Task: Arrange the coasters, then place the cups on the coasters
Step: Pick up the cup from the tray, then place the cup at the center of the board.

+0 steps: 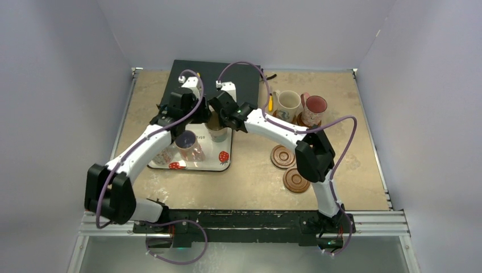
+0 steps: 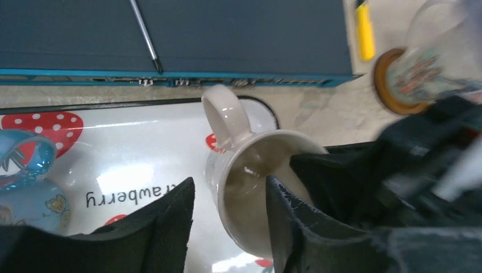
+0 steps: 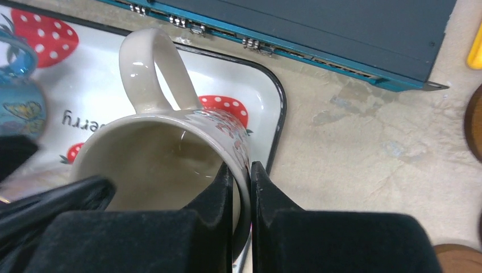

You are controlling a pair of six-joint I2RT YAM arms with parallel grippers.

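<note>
A cream cup (image 1: 216, 132) (image 2: 250, 170) (image 3: 159, 148) stands on the white strawberry tray (image 1: 211, 158), tilted in both wrist views. My right gripper (image 1: 220, 118) (image 3: 241, 185) is shut on its rim, one finger inside and one outside. My left gripper (image 1: 196, 116) (image 2: 227, 219) is open astride the opposite wall and does not pinch it. A purple-inside cup (image 1: 187, 145) and a blue cup (image 2: 28, 193) (image 3: 17, 108) also stand on the tray. A cream cup (image 1: 287, 104) and a pink-inside cup (image 1: 314, 109) rest on coasters at the right. Two bare coasters (image 1: 282, 156) (image 1: 296, 180) lie nearer me.
A dark flat case (image 1: 227, 74) (image 2: 227, 34) (image 3: 318, 28) lies just behind the tray. A small yellow object (image 1: 270, 103) (image 2: 365, 31) sits by the case's right corner. White walls close in the table on three sides.
</note>
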